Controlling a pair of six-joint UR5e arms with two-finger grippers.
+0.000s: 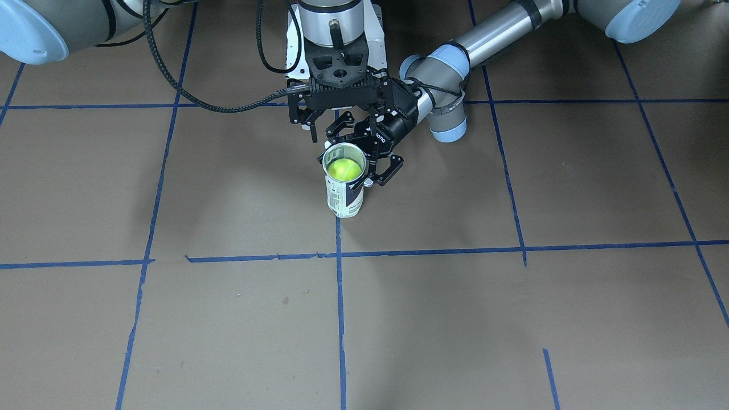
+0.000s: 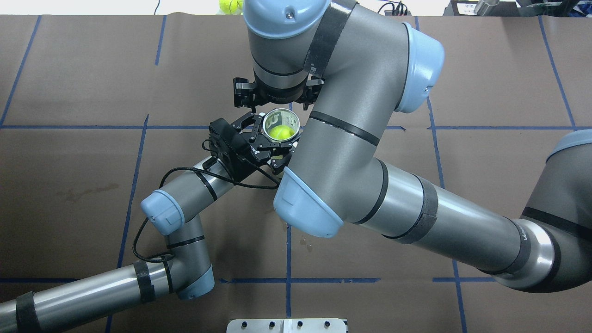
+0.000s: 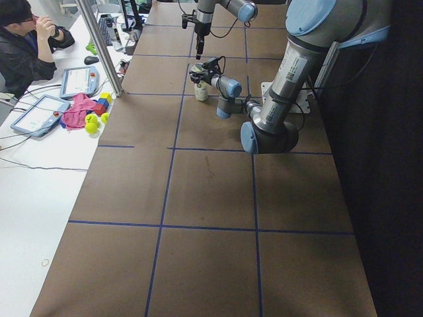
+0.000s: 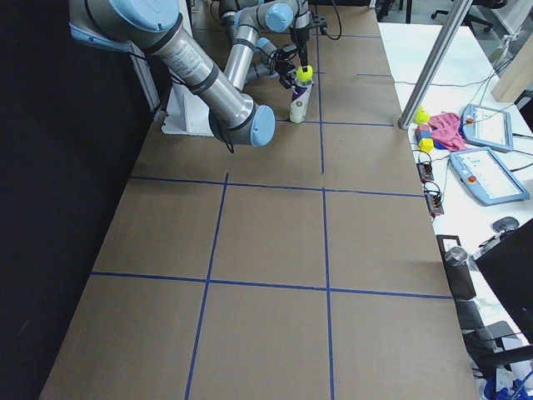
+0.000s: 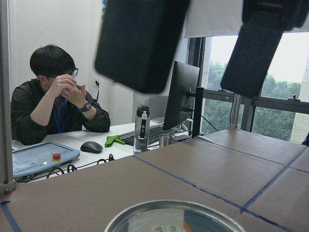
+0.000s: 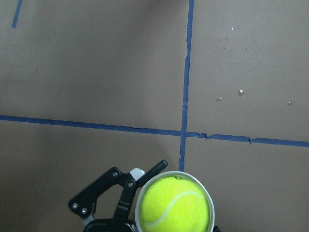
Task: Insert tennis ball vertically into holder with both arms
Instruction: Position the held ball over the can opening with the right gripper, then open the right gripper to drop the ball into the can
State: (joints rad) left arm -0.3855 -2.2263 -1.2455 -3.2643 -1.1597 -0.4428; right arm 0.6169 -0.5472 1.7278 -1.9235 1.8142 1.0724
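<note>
Tennis ball sits in the mouth of the upright holder on the brown table.
The left gripper reaches in low from the side and is clamped around the clear can's upper part, one finger on each side. The right gripper hangs directly above the mouth, pointing straight down, its jaws apart. The can's base stands on a blue tape line.

The clear plastic cylindrical tennis-ball holder stands upright on the brown paper-covered desk, about midway along it. A yellow-green felt tennis ball sits in its mouth. The black left claw encloses the holder from the robot's left; the black right claw hangs directly above.
</note>
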